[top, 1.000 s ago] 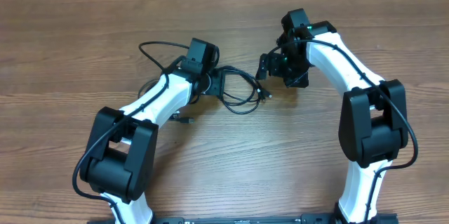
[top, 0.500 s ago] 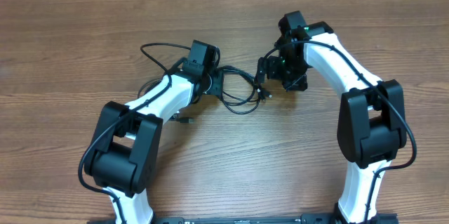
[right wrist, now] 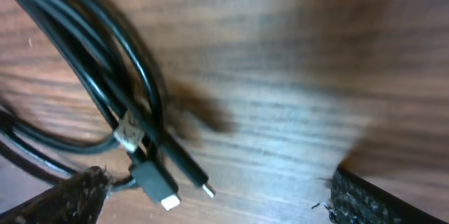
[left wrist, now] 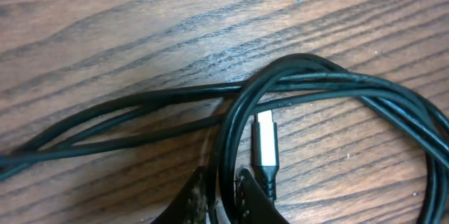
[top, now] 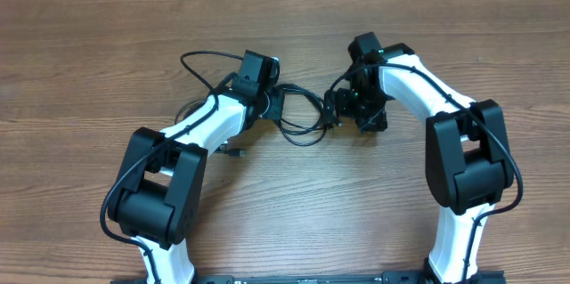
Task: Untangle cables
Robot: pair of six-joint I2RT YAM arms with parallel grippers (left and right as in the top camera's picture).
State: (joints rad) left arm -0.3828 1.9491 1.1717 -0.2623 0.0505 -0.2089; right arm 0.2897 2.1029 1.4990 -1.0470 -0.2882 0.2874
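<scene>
The cables (top: 304,117) are thin black cords tangled in loops at the table's middle, between the two grippers. One strand (top: 191,63) trails up and left behind the left arm. My left gripper (top: 272,106) is at the tangle's left side; in the left wrist view the left gripper (left wrist: 222,190) is shut on a black cable strand (left wrist: 231,133), beside a silver plug (left wrist: 263,137). My right gripper (top: 335,108) is at the tangle's right edge, open wide (right wrist: 217,190), low over two plug ends (right wrist: 168,182) that lie near its left finger.
The wooden table (top: 294,204) runs all round the tangle. A small loose plug end (top: 233,152) lies by the left forearm. The arm bases stand at the front edge.
My right gripper has moved toward the front edge and slightly down, up to the right edge of the tangle. The left gripper has closed on its strand.
</scene>
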